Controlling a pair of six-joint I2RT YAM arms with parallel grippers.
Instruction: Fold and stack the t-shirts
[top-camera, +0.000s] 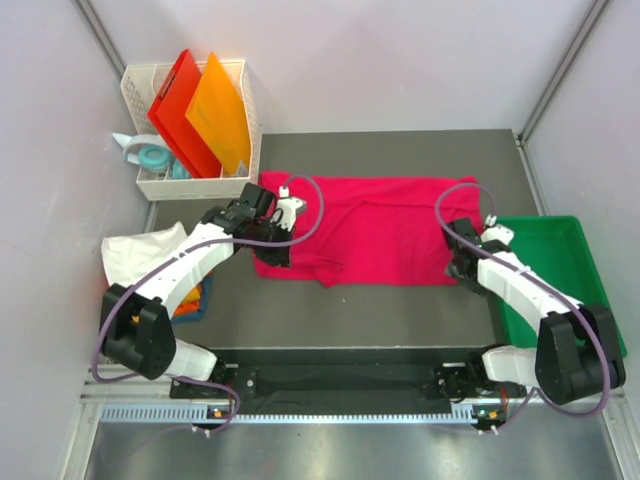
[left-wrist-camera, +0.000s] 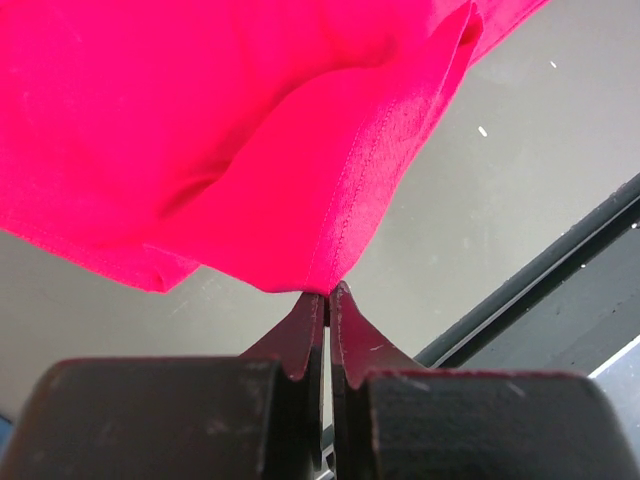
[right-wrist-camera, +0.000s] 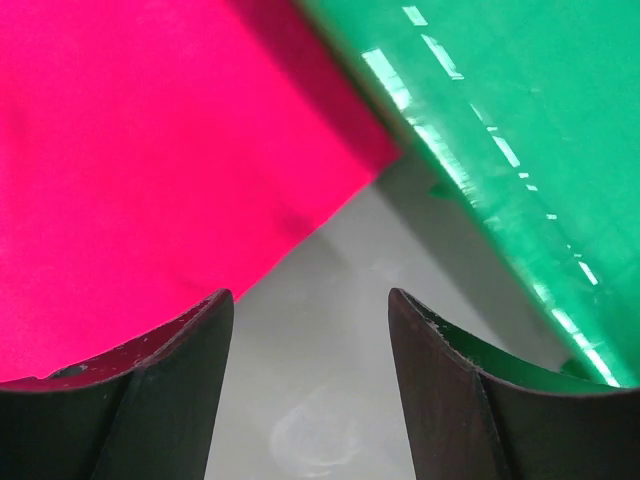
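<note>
- Left gripper (left-wrist-camera: 327, 293): jaws pressed together on a hem corner of the large crimson-pink cloth t-shirt (top-camera: 380, 230). The pinch takes only a thin edge, and the cloth rises off the grey tabletop (top-camera: 400, 310) and drapes away from the tips.
- Right gripper (right-wrist-camera: 308, 302): jaws stand wide apart with nothing between them. It is low over bare tabletop, with the shirt's near-right corner just beside one finger and the green plastic tray (top-camera: 560, 255) close on the other side.
- Shirt lies spread mid-tabletop, long side left to right.
- Judgement: the step is taking both near corners for a fold.
  - Slide the right gripper onto the corner so both fingers straddle the hem, then clamp.
  - Catch both layers.
  - Lift both ends level, or the fold skews.
  - Keep clear of the tray rim.
- Left arm: reaches forward and inward, elbow low and out to the left, wrist over the shirt's near-left corner.
- Right arm: forearm angles inward from its base, wrist beside the tray.
</note>
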